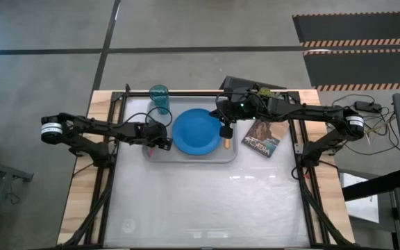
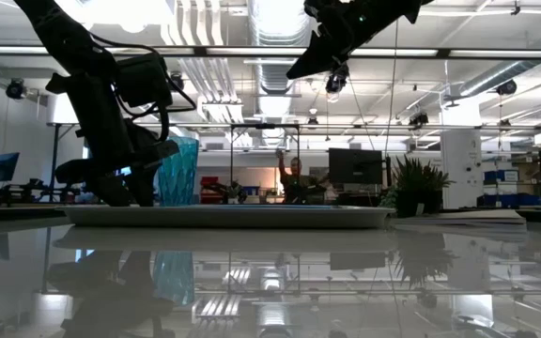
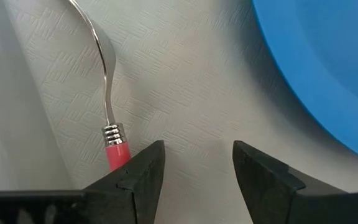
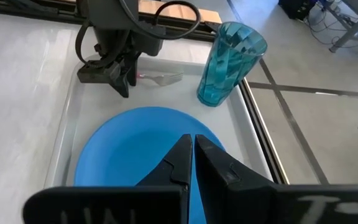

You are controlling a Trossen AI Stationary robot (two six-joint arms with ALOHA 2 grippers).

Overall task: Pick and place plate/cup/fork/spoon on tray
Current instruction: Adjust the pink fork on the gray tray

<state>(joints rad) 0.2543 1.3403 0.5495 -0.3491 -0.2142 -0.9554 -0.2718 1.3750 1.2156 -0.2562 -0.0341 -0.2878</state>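
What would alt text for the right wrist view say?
The shut right gripper hovers over a round blue plate on a light-grey tray. Beyond, the open left gripper sits by a pink-handled metal fork, near a teal translucent cup.

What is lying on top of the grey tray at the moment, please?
On the tray lie the blue plate, the fork beside the left gripper, and the teal cup at its corner. An orange handle shows under the right gripper; the rest is covered.
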